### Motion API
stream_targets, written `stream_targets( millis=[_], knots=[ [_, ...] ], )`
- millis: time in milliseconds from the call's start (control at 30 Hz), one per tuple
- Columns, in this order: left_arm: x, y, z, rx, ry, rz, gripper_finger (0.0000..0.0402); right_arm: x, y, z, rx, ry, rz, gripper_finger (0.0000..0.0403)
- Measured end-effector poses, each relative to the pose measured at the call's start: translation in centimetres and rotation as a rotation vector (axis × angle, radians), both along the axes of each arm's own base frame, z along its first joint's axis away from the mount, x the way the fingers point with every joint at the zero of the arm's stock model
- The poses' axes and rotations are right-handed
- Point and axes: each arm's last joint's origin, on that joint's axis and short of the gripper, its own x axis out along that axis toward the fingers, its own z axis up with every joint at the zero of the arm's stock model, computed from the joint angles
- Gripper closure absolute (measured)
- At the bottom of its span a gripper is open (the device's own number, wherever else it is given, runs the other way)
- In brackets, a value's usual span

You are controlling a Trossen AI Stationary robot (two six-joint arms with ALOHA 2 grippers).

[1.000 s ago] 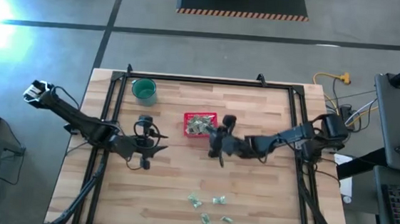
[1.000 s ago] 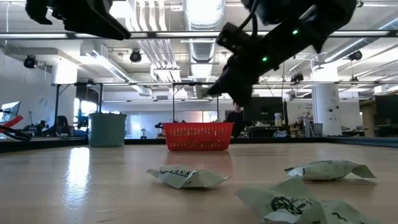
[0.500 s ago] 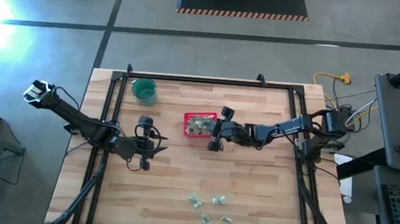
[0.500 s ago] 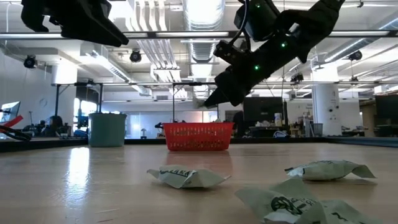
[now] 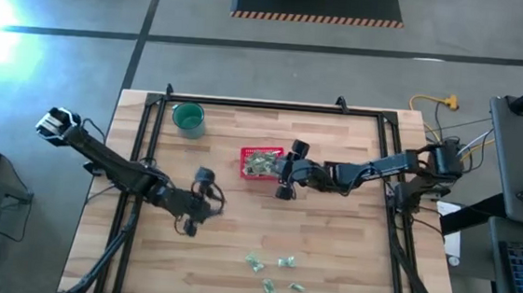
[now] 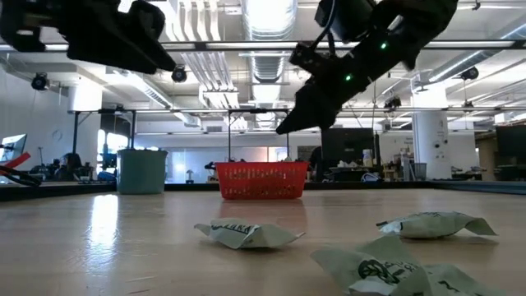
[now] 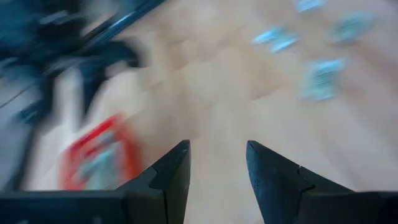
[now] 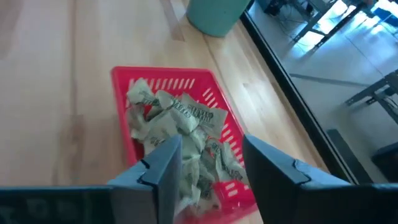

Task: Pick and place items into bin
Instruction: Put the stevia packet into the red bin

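**Red basket half filled, loose packets waiting on the wood**

Wooden planks make up the worktop, which carries everything in view. Taking the red basket as the landmark: it sits near the middle of the worktop, rather toward the far edge, and a heap of pale green-and-white packets already lies inside it, crumpled one over another.

Reaching in from the side, the right arm ends with the right gripper just beside the basket's right edge and raised above the worktop. Seen from the right wrist, its fingers stand apart with nothing between them, and the basket's contents show through the gap.

On the basket's other side, nearer the front edge, the left arm stretches across to the left gripper, which hangs well clear of the basket over bare wood. Its fingers are spread with an empty gap; the left wrist view is smeared, yet the red basket and a few packets can be made out.

A round teal cup stands beyond the basket, toward the far left corner.

Well apart from the basket, close to the front edge, lies a small cluster of loose packets. From the low view, three of them rest flat on the wood in the foreground, with the basket far behind them.
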Motion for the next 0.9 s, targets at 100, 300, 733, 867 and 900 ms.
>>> stream_targets(
  millis=[100, 300, 733, 867, 900],
  knots=[
    [1.2, -1.2, -0.6, -0.051, -0.004, -0.209, 0.0262, -1.1, 0.9, 1.0, 0.024, 0.037, 0.017, 0.0241],
    [3.4, -3.0, -2.5, -0.122, -0.035, -0.444, 0.0262, -3.2, 2.9, 3.0, 0.165, 0.075, 0.114, 0.0251],
    [8.3, -5.5, -6.8, -0.165, -0.146, -0.467, 0.0262, -6.2, 7.4, 3.0, 0.411, 0.221, 0.181, 0.0268],
    [9.6, -6.1, -8.4, -0.163, -0.099, -0.477, 0.0262, -6.6, 8.4, 2.8, 0.441, 0.235, 0.180, 0.0271],
    [10.0, -6.3, -8.6, -0.162, -0.096, -0.478, 0.0262, -6.6, 8.6, 2.8, 0.443, 0.235, 0.186, 0.0271]
  ],
)
